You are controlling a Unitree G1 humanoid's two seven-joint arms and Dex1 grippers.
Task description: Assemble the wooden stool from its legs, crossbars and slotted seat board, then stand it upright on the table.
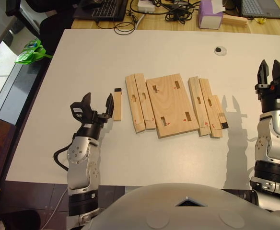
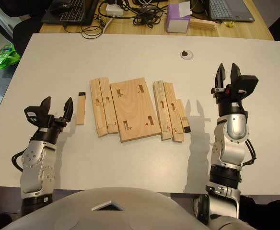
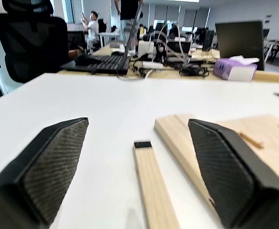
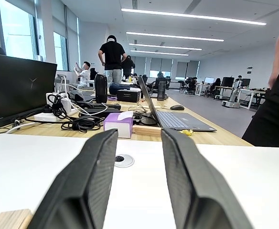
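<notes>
The slotted seat board [image 1: 172, 104] lies flat mid-table. Two long wooden legs [image 1: 140, 101] lie side by side against its left edge, and two more legs [image 1: 201, 104] plus a short black-tipped crossbar [image 1: 217, 116] lie on its right. Another short crossbar [image 1: 117, 103] with a black end lies apart, left of the pile; it also shows as the crossbar [image 3: 152, 186] between my left fingers' line of sight. My left gripper [image 1: 98, 106] is open, just left of and near that crossbar, holding nothing. My right gripper [image 1: 270, 73] stands open, raised to the right of the parts, holding nothing.
A round cable grommet [image 1: 220, 50] sits in the white table [image 1: 97, 57] behind the parts. Beyond the far edge are a purple tissue box [image 1: 210, 14], a wooden block [image 1: 234, 20], laptops and tangled cables. A green bag [image 1: 29, 51] lies off the table's left side.
</notes>
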